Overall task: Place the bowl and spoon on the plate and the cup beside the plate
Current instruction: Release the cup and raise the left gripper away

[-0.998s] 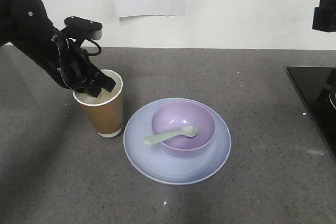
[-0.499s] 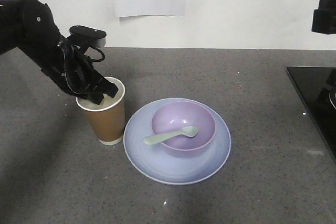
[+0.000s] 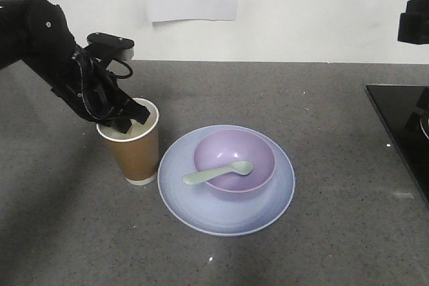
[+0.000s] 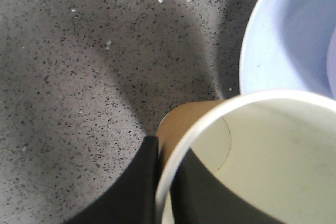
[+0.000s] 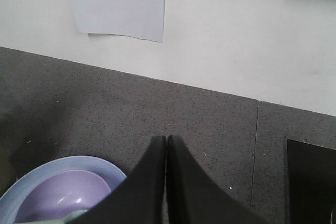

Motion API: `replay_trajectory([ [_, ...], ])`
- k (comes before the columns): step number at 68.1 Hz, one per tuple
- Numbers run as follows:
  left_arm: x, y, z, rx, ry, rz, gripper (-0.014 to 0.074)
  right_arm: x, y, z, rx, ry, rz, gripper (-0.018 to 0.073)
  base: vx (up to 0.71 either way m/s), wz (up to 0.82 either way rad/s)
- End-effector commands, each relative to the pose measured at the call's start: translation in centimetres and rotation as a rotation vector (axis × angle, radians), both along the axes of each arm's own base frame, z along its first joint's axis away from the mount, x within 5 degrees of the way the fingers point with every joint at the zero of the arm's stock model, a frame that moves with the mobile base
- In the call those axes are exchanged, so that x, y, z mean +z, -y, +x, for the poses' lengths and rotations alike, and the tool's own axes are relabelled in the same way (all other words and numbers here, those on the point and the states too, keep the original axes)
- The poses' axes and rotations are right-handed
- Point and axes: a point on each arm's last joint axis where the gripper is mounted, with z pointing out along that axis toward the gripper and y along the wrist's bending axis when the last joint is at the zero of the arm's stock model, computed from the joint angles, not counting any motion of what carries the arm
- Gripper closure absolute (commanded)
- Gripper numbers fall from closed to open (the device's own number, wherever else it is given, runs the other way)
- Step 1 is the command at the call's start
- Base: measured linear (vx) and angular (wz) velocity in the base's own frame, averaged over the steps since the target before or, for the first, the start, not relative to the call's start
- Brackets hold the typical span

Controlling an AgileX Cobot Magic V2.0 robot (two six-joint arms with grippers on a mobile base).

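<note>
While the left tool (image 3: 125, 117) pinches the far rim of the tall brown paper cup (image 3: 136, 153), one black finger inside and one outside the wall, the cup stands upright on the speckled grey tabletop (image 3: 322, 132), just beside the round pale blue plate (image 3: 268, 209). The small glossy lilac bowl (image 3: 258, 149) sits in the plate, and the short mint-green plastic spoon (image 3: 213, 174) lies across it. The right tool (image 5: 166, 182) hangs above, its fingers pressed together on nothing.
</note>
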Motion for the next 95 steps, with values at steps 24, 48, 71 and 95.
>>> replay_trajectory([
  [24,2.0,0.3,-0.3,0.004,0.056,-0.040,0.0244,1.4,0.1,-0.2,0.001,0.092,0.015,0.0562,0.00,0.00],
  [48,5.6,0.2,-0.7,-0.011,0.105,-0.055,0.0234,1.4,0.1,-0.2,0.001,0.085,0.014,0.0562,0.00,0.00],
  [71,13.6,-0.2,-2.2,-0.017,0.343,-0.124,0.0333,1.4,0.1,-0.2,0.000,0.091,0.005,0.0562,0.00,0.00],
  [95,18.6,-1.1,-4.7,-0.028,0.600,-0.174,0.0604,1.6,0.1,-0.2,0.011,0.127,-0.023,0.0562,0.00,0.00],
])
